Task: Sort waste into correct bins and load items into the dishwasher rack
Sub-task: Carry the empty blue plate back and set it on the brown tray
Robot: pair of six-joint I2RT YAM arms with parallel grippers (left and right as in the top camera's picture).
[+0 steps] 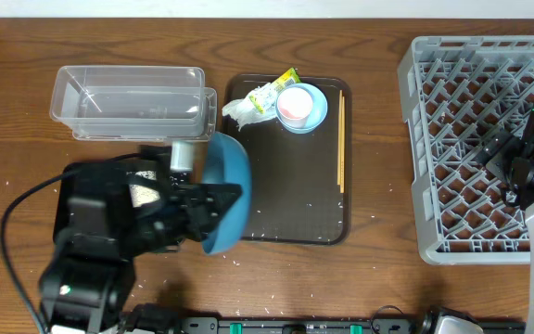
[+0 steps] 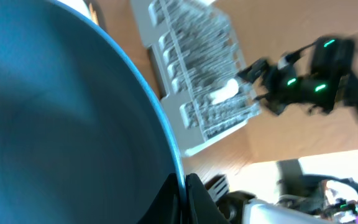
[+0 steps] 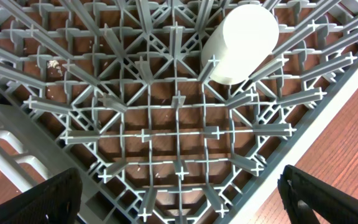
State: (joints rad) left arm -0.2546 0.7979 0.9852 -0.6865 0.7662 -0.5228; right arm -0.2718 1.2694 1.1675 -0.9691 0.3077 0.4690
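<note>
My left gripper (image 1: 213,197) (image 2: 184,176) is shut on the rim of the large dark-blue dish (image 1: 227,190) (image 2: 61,118). It holds the dish tilted on edge over the brown tray's left side. The light-blue bowl (image 1: 315,109) holds the pink cup (image 1: 295,105) at the tray's back. Beside them lie the crumpled tissue (image 1: 244,110) and the yellow-green wrapper (image 1: 284,82). Chopsticks (image 1: 341,139) lie along the tray's right edge. My right gripper (image 1: 501,156) (image 3: 182,196) hangs open above the grey dishwasher rack (image 1: 462,121) (image 3: 166,118), where the white cup (image 3: 241,43) stands.
The clear tub (image 1: 128,97) sits at the back left, just behind my left arm. The brown serving tray (image 1: 286,199) carries a few stray rice grains. A black shape under my left arm (image 1: 60,211) may be the black tray, mostly covered.
</note>
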